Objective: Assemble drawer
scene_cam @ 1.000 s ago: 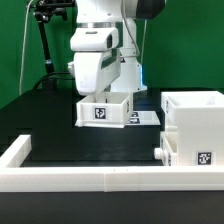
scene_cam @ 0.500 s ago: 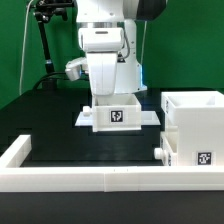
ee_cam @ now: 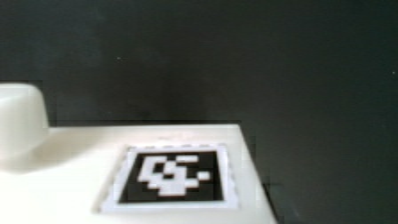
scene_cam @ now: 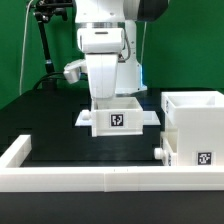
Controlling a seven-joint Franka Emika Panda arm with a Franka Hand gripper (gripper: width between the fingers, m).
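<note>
My gripper (scene_cam: 113, 98) is shut on a small white drawer tray (scene_cam: 117, 118) that has a black-and-white tag on its near face. I hold it squarely over the table's middle, in front of the marker board (scene_cam: 148, 119). My fingers are hidden behind the hand and the tray's rim. The white drawer shell (scene_cam: 196, 112) stands at the exterior view's right. A second tray sits low in it, its knob (scene_cam: 160, 152) pointing to the exterior view's left. The wrist view shows a white tagged face (ee_cam: 173, 175) close up, with a rounded white part (ee_cam: 18, 120) beside it.
A long low white rail (scene_cam: 70, 178) runs along the front and up the exterior view's left side. A black stand (scene_cam: 42, 45) rises at the back left. The table top is black, with a green backdrop behind.
The held tray turned from skewed to square-on and shifted towards the exterior view's right in the first half second. It has barely moved since.
</note>
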